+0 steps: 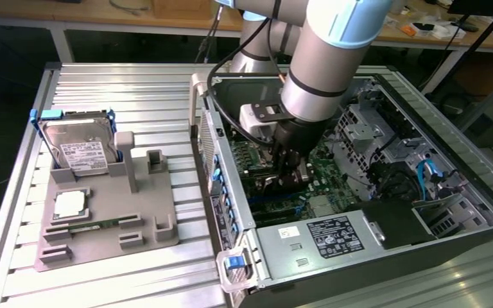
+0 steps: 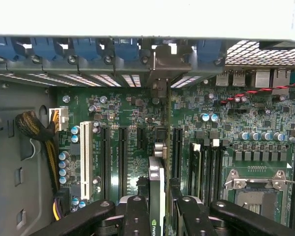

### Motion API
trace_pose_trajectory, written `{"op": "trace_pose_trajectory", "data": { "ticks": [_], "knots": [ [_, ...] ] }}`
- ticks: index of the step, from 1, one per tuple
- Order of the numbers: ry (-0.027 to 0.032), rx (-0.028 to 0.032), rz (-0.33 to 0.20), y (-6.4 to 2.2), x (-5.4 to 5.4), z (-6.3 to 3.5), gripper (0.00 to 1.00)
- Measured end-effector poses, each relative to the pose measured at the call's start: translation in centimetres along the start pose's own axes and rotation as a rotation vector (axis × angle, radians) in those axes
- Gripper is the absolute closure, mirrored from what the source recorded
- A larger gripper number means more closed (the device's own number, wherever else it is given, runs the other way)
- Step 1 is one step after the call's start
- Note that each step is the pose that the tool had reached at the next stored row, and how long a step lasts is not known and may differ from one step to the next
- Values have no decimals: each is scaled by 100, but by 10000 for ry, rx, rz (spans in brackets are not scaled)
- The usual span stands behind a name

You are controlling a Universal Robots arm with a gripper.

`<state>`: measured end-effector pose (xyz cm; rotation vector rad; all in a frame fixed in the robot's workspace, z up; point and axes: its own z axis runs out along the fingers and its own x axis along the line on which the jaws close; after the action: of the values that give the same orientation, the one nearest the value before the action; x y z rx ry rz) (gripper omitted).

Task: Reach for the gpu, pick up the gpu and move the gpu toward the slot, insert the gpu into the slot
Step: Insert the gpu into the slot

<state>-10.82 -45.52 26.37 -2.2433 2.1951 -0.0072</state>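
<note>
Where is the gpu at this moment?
The gpu stands on edge between the pincer's fingers, inside the open computer case, just over the green motherboard.

Counted one arm [image 1: 332,58], one gripper [image 2: 156,219], one gpu [image 2: 156,189], one open PC case [image 1: 477,212] and one motherboard [image 2: 132,110]. The board had one white slot [image 2: 86,160], two long black slots [image 2: 105,162] right beside it, and one CPU socket [image 2: 255,189]. The one grey fixture [image 1: 101,247] carried one hard drive [image 1: 79,151], one CPU chip [image 1: 72,204] and one memory stick [image 1: 92,226].
</note>
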Motion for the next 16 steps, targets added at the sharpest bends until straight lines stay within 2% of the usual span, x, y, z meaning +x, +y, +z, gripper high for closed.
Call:
{"op": "trace_pose_trajectory", "data": {
  "ticks": [16],
  "knots": [
    [0,0,0,0,0,52,73]
  ]
}}
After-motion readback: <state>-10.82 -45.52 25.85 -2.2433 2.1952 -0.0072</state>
